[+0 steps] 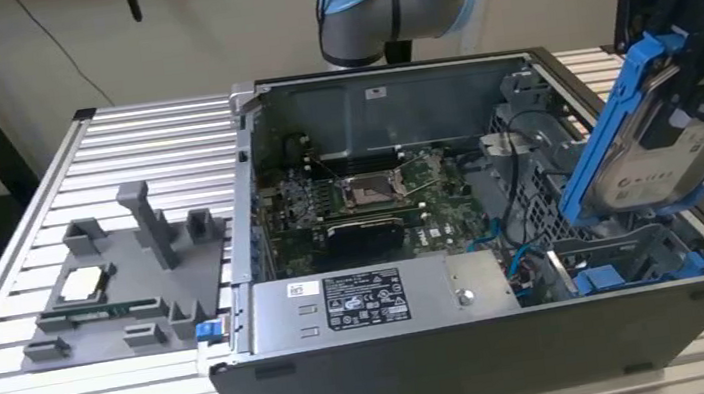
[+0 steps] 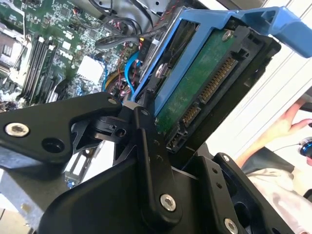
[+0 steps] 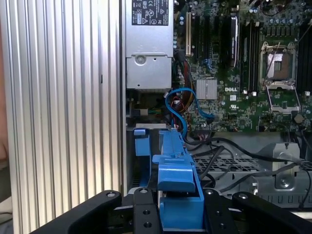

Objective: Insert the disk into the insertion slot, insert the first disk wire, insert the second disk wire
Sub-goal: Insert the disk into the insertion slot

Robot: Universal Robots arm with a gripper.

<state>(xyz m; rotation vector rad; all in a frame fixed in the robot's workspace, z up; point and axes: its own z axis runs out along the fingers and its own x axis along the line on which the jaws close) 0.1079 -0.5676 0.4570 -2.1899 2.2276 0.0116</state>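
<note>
Exterior view, near to far: the insertion slot, a perforated grey sheet-metal bay (image 1: 608,251), lay at the near end of the open grey steel computer case (image 1: 480,363), on that view's right. The disk, a silver-grey hard drive in a blue plastic carrier (image 1: 647,136), hung tilted just above it, not yet seated and pinched by the black gripper (image 1: 687,80). The green motherboard (image 1: 379,194) lay farther back.

Assessment: rigid, dense and shock-sensitive. Hold it by the carrier rails, never by the exposed green circuit board (image 2: 195,87).
</note>
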